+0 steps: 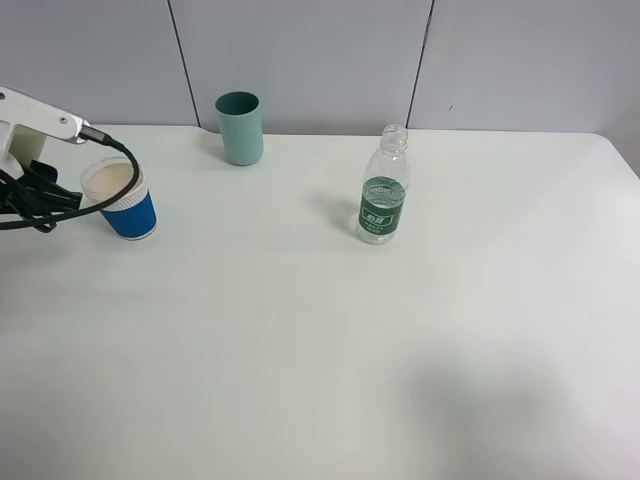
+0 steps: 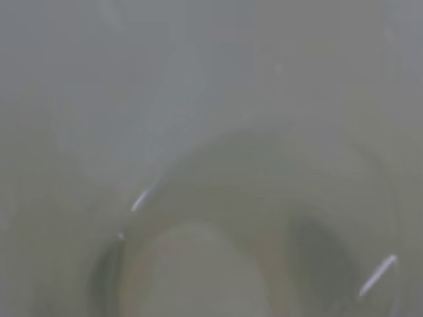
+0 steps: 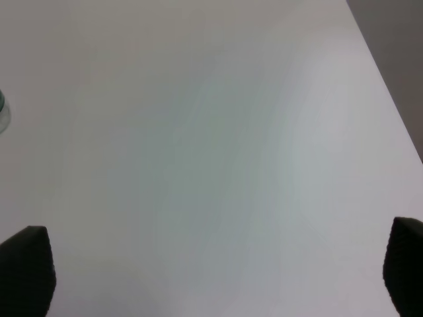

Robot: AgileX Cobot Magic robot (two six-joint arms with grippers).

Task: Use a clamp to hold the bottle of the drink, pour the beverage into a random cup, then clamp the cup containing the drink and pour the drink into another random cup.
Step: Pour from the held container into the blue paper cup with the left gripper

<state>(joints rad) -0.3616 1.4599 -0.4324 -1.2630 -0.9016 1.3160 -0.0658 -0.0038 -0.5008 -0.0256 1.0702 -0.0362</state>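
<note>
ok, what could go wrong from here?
Something pale blurs the whole left wrist view, so aim over the blue paper cup is unverifiable. The left arm's cable loops right by that paper cup and might snag it. The capless bottle could tip if knocked.

Lab-style test bench: bare white table [image 1: 320,380], plain grey panel wall [image 1: 300,50].

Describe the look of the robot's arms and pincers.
The left arm shows a white bracket with black cables looping off it; the left pincer's own look is lost in blur. Of the right pincer, only two black, rounded fingertips show.
</note>
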